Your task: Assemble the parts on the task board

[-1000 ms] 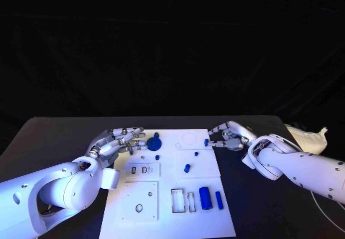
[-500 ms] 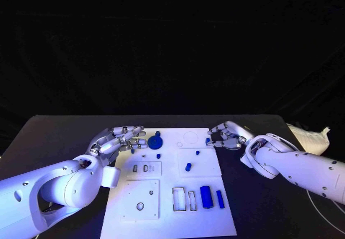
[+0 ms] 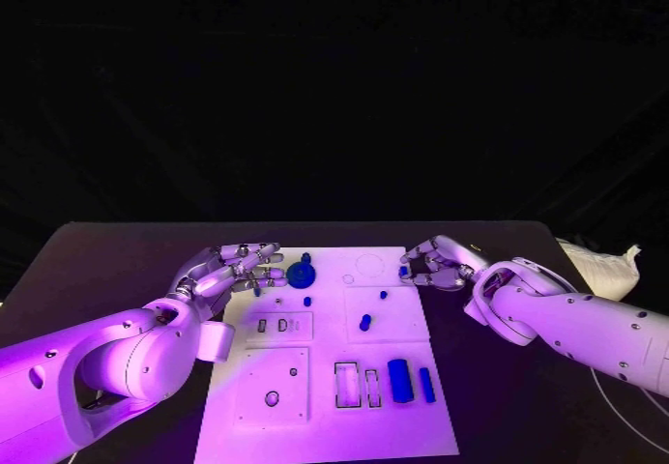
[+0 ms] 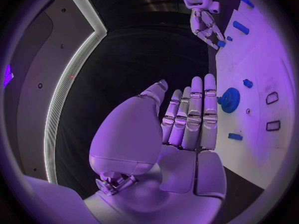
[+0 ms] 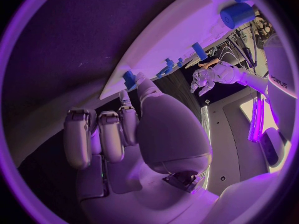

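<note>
The white task board [image 3: 328, 425] lies mid-table. A blue gear [image 3: 302, 275] stands near its far left corner, also seen in the left wrist view as the gear [image 4: 230, 99]. My left hand [image 3: 230, 273] hovers just left of it, fingers [image 4: 194, 112] stretched out straight and holding nothing. My right hand [image 3: 438, 264] is at the board's far right edge and has thumb and finger around a small blue piece [image 3: 401, 273], not yet gripping it; the right wrist view shows that piece [image 5: 129, 79] at the board's rim. A blue peg [image 3: 365, 323], a thick cylinder [image 3: 399, 380] and a thin bar [image 3: 425, 385] lie on the board.
A crumpled white bag [image 3: 608, 265] sits at the table's right edge, behind my right arm. A thin cable [image 3: 615, 398] runs along the near right. Empty rectangular slots [image 3: 346, 384] and a plate with a round hole [image 3: 272, 397] mark the board's near half.
My right hand has drifted slightly left toward the small blue piece. The left hand has stayed beside the gear.
</note>
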Action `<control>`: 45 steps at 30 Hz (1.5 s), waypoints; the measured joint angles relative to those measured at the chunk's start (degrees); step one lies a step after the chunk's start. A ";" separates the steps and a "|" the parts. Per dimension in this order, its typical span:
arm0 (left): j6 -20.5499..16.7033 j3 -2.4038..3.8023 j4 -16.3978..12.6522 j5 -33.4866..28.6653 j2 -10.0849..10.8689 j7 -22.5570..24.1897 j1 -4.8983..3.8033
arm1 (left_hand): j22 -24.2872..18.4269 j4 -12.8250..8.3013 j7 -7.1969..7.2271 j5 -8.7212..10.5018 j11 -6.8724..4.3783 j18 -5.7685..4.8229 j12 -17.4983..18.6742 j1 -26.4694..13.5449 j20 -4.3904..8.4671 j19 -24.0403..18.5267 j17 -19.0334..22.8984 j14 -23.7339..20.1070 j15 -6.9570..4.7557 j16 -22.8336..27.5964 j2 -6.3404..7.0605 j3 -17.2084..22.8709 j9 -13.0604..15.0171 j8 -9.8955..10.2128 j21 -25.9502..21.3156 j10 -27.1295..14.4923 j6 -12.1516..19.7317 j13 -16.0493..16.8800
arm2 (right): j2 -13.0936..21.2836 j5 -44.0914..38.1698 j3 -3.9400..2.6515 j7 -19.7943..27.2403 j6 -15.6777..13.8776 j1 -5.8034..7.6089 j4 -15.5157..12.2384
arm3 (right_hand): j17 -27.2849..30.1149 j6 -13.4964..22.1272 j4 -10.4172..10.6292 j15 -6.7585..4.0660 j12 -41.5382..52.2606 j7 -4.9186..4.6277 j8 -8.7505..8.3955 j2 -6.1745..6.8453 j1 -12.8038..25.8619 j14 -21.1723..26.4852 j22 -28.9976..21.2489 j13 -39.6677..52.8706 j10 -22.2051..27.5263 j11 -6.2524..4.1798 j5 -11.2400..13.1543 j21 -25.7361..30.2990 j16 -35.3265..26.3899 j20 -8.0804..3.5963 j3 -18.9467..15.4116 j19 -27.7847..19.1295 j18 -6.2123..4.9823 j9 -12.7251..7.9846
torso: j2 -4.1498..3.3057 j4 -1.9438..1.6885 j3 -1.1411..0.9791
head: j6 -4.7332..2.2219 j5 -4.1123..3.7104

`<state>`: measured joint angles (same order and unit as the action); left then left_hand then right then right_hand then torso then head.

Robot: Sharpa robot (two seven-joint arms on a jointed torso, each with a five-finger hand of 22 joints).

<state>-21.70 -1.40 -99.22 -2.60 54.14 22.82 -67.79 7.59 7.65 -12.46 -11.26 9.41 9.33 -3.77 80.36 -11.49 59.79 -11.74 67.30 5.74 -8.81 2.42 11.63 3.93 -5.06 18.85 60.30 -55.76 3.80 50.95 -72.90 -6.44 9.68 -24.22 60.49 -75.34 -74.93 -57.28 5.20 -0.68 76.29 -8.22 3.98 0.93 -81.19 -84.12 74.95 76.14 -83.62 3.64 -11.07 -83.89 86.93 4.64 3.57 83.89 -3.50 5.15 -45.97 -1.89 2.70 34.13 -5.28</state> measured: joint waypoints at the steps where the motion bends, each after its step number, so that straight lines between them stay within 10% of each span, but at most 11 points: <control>1: 0.00 0.00 0.00 0.00 0.00 -0.01 0.00 | 0.00 0.00 0.00 0.00 0.00 0.00 0.00 0.00 0.00 0.00 0.00 0.00 0.00 0.00 0.00 0.00 0.00 0.00 0.00 0.00 0.00 0.00 | -0.08 -0.04 0.00 -0.02 0.06 0.00 0.06 | 0.00 -0.15 -0.20 -0.01 0.00 -0.15 0.00 -0.01 -0.01 0.01 0.00 0.01 -0.09 -0.09 0.33 0.00 0.00 0.00 0.20 0.00 0.00 0.05 | 0.00 0.01 0.00 | 0.00 -0.01; 26: 0.01 0.00 0.00 -0.04 0.08 -0.04 0.00 | 0.04 0.00 0.00 0.00 0.00 0.00 0.00 0.00 0.00 0.00 -0.05 0.00 0.00 0.00 0.00 0.00 0.00 0.23 0.00 0.00 0.00 0.00 | -1.20 -0.83 0.00 -1.07 1.54 -0.06 0.90 | 0.01 -4.04 -0.86 -0.86 0.11 1.16 0.66 -0.80 -0.40 0.17 -0.02 2.43 0.12 -0.53 1.22 -0.22 0.19 0.00 2.31 0.00 0.00 0.63 | 0.00 0.01 -0.03 | 0.51 -0.08; 45: 0.01 0.00 0.08 -0.10 0.21 -0.06 0.00 | 0.04 0.00 0.00 0.00 0.00 0.00 0.00 0.00 0.00 0.00 -0.04 0.00 0.00 -0.01 0.00 0.00 0.00 0.23 0.00 0.00 0.00 0.00 | -0.58 -0.96 -0.38 -1.53 0.53 -0.08 -2.03 | 0.02 -7.39 -1.89 -2.74 0.23 1.69 2.89 -1.48 0.28 0.22 -0.03 6.13 0.24 -2.87 3.36 -0.22 0.40 -1.88 3.97 0.01 0.00 1.70 | 0.03 -0.07 -0.04 | 0.58 -0.14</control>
<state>-21.68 -1.40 -99.14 -2.70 54.35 22.76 -67.79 7.62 7.65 -12.46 -11.26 9.41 9.33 -3.77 80.36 -11.49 59.79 -11.79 67.30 5.74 -8.82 2.42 11.64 3.93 -4.83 18.85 60.30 -55.76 3.79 50.37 -73.86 -6.82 8.14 -23.68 60.41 -77.37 -74.91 -64.67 3.31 -3.42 76.52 -6.53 6.87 -0.55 -80.90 -83.91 74.91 82.28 -83.39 0.77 -7.71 -84.10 87.33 2.76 7.54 83.90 -3.50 6.85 -45.94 -1.96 2.66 34.71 -5.42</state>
